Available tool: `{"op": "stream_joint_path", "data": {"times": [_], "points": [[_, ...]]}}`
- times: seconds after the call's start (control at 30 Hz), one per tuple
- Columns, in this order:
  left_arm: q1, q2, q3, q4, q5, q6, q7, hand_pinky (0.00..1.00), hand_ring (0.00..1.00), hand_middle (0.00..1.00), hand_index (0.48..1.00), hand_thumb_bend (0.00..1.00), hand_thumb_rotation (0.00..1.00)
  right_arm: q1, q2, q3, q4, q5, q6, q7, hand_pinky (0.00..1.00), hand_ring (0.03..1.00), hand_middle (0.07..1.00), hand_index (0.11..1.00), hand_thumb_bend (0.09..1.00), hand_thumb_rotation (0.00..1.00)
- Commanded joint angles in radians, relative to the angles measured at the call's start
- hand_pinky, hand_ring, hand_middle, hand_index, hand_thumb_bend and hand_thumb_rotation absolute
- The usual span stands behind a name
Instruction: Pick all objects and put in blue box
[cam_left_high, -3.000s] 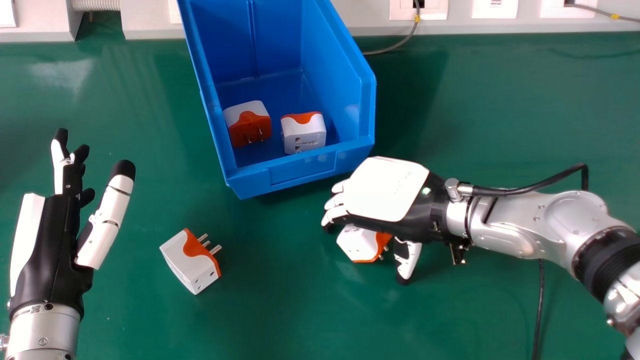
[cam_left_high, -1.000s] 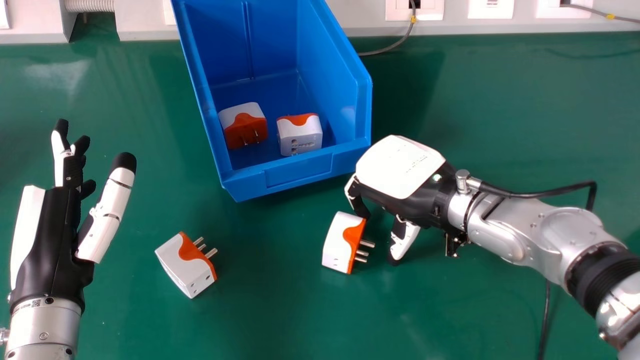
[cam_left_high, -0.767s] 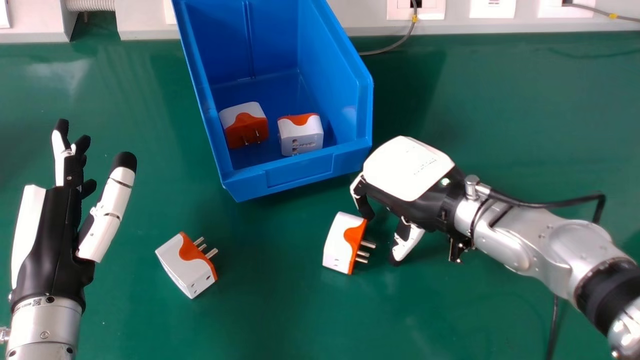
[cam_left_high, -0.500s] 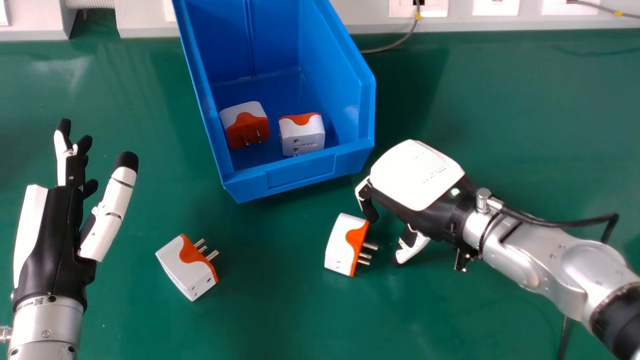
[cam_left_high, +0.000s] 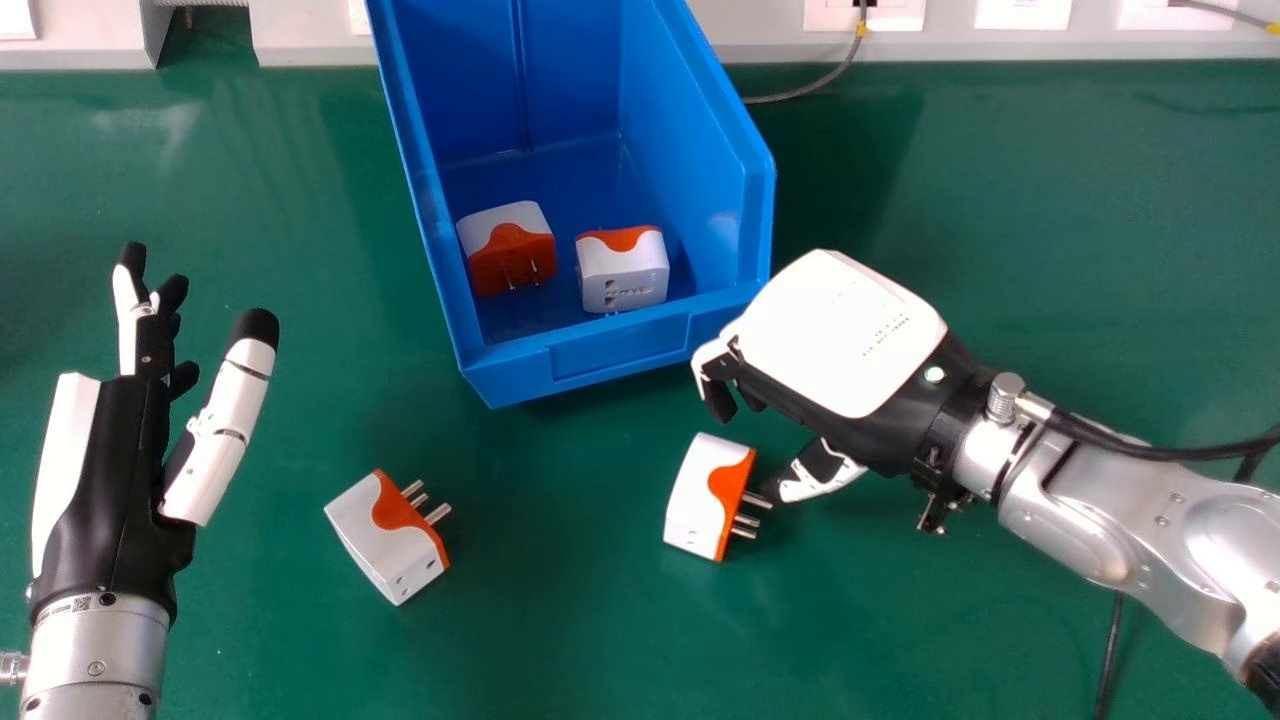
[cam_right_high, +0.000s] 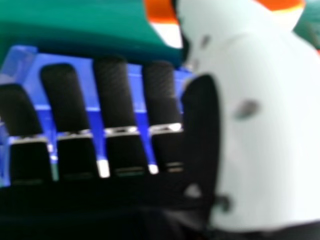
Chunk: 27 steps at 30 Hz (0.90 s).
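2 white-and-orange plastic plug adapters on the green worktop (cam_left_high: 560, 640). Nearer adapter (cam_left_high: 696, 497): below and just beside the right hand (cam_left_high: 840, 335), metal pins (cam_left_high: 750, 515) toward its thumb (cam_left_high: 820, 475). Fingers (cam_left_high: 713, 375) loosely bent, well parted from the thumb, nothing held. Farther adapter (cam_left_high: 385, 540): between those fingers and the left hand (cam_left_high: 110, 470), its fingers extended, holding nothing. Orange-faced adapter (cam_left_high: 512, 262) and white-faced adapter (cam_left_high: 622, 275) inside the blue plastic box (cam_left_high: 620, 350), beyond the right fingers.

Handling, my guess: light, stiff, sturdy, smooth enough to slip. Grip the 2 broad sides of the body, clear of the pins.

Head view: all 4 adapters, pin direction, back of right hand. Right hand view: dark inner side of its fingers, box behind.
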Motion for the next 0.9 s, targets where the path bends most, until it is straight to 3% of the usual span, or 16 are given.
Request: {"op": "stream_joint_path", "data": {"times": [0.0,0.2,0.37,0.5,0.67,0.87], "points": [[-0.005,0.011,0.004,-0.008,0.0,-0.025,0.005,0.93,0.99,0.99,0.987,0.45,0.87,0.005,-0.029,-0.041,-0.048,0.025,-0.014,0.016,0.62,0.732,0.77,0.778,0.543,0.18],[-0.011,0.014,0.002,0.0,0.003,-0.027,0.005,0.93,0.99,0.99,0.987,0.45,0.87,0.009,-0.05,-0.073,-0.081,0.07,-0.068,0.104,0.7,0.808,0.837,0.835,0.565,0.19],[-0.004,0.014,0.001,-0.017,0.008,-0.019,0.004,0.93,0.99,0.99,0.987,0.45,0.87,-0.006,-0.054,-0.069,-0.067,0.082,-0.126,0.168,0.79,0.872,0.89,0.878,0.601,0.17],[-0.009,0.014,0.004,-0.009,-0.001,-0.02,0.001,0.93,0.99,0.99,0.987,0.45,0.87,-0.024,-0.05,-0.062,-0.049,0.07,-0.158,0.209,0.81,0.888,0.903,0.887,0.605,0.16],[-0.009,0.01,0.003,-0.017,-0.008,-0.013,-0.001,0.93,0.99,0.99,0.987,0.45,0.87,-0.035,-0.039,-0.052,-0.038,0.056,-0.18,0.245,0.87,0.935,0.943,0.92,0.599,0.12],[-0.007,0.01,0.002,-0.017,-0.005,-0.014,0.0,0.93,0.99,0.99,0.987,0.45,0.87,-0.047,-0.013,-0.03,-0.01,0.021,-0.189,0.248,0.91,0.974,0.973,0.943,0.586,0.09]]}}
